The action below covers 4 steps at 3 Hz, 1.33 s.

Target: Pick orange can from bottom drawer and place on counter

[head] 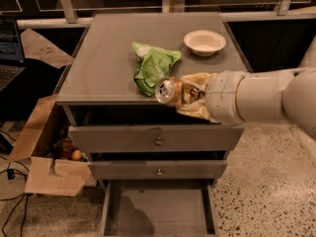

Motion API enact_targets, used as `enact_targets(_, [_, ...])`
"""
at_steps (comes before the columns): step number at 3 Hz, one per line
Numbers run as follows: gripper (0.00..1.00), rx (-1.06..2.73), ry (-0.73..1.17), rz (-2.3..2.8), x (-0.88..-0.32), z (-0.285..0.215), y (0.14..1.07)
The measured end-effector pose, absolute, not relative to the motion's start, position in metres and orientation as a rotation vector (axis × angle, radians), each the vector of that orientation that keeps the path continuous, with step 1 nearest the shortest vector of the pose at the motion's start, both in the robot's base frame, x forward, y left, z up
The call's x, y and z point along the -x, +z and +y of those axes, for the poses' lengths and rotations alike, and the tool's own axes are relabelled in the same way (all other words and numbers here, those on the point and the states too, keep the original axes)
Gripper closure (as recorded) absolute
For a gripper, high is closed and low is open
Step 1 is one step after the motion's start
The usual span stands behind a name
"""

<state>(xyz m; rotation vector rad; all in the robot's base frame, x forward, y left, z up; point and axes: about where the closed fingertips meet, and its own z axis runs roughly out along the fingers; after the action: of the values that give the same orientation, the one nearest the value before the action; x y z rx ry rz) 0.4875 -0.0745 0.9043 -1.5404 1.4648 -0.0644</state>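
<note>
My gripper (185,97) is shut on the orange can (168,91), which lies on its side in the grip with its silver top facing left. It hovers at the front edge of the counter (103,63), just right of the green bag (152,68). The bottom drawer (159,212) stands pulled open below, its flat grey inside bare. My white arm reaches in from the right.
A white bowl (204,42) sits at the back right of the counter. Two shut upper drawers with round knobs (158,141) face me. An open cardboard box (47,152) stands on the floor to the left. A laptop (9,48) is at far left.
</note>
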Motion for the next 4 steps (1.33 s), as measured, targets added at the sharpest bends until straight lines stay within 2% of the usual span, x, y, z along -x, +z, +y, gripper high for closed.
enact_targets(2, [1.00,1.453,-0.248,1.540,-0.529,-0.118,0.947])
enact_targets(4, [1.00,1.435,-0.327,1.602,-0.586,-0.130,0.962])
